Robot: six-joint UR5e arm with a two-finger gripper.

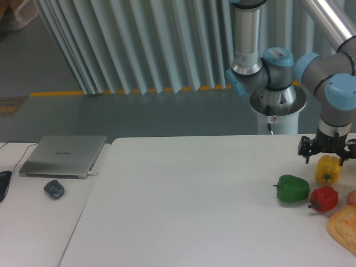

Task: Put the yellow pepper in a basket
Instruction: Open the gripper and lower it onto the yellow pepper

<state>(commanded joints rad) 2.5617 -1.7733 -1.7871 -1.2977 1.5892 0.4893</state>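
Hand: the hand [327, 157] is seen at the far right, hung from the arm [334, 100], directly over the yellow pepper; its dark fingers [304, 150] are spread apart above the pepper, and contact cannot be told.
Yellow pepper: the yellow pepper [327, 171] lies on its side on the worktop [194, 206] near its right edge, just below the hand and partly overlapped by it.
Green pepper: the green pepper [292, 188] is laid on the worktop left of and slightly nearer than the yellow one, close beside it.
Red pepper: the red pepper [324, 198] is placed just right of the green one and in front of the yellow one.
Bread: an orange-tan piece of bread is cut off by the right edge, just beside the red pepper.
Left side: a closed laptop [64, 156] and a small dark object [54, 189] are seen on a second surface, well apart from the peppers.
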